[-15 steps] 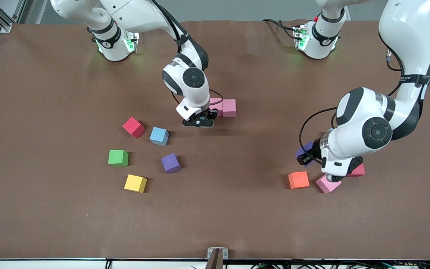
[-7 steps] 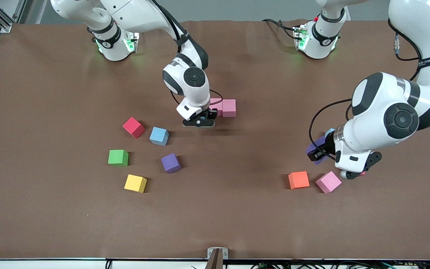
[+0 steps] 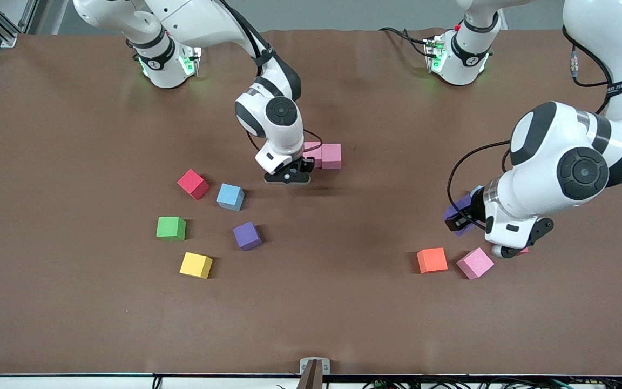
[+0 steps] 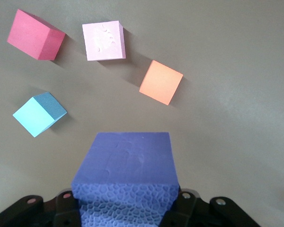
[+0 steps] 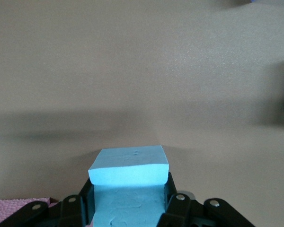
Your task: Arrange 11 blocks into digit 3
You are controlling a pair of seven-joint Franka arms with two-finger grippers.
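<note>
A brown mat covers the table (image 3: 73, 324), and only 2 pink foam cubes (image 3: 331, 155), touching side by side near its middle, make a start on the digit 3. Taking that pink pair as landmark: the right gripper (image 3: 288, 176) sits low just beside it, jaws clamped on a light blue foam cube (image 5: 128, 166) seen in the right wrist view. The left gripper (image 3: 465, 216) hangs toward the left arm's end of the table from the pair, jaws closed on a purple foam cube (image 4: 125, 165), over loose cubes: orange (image 3: 432, 260), pale pink (image 3: 475, 263), red (image 4: 35, 35) and another light blue (image 4: 39, 113).

The step in hand looks like setting the light blue cube flush against the pair; the next move calls for square alignment before release. The purple cube must then travel to the figure.

Nearer the camera than the pair, toward the right arm's end, lie red (image 3: 193, 183), light blue (image 3: 230, 196), purple (image 3: 247, 235), yellow (image 3: 196, 265) and green (image 3: 171, 227) cubes. Bare mat lies around the pair for the figure to grow.
</note>
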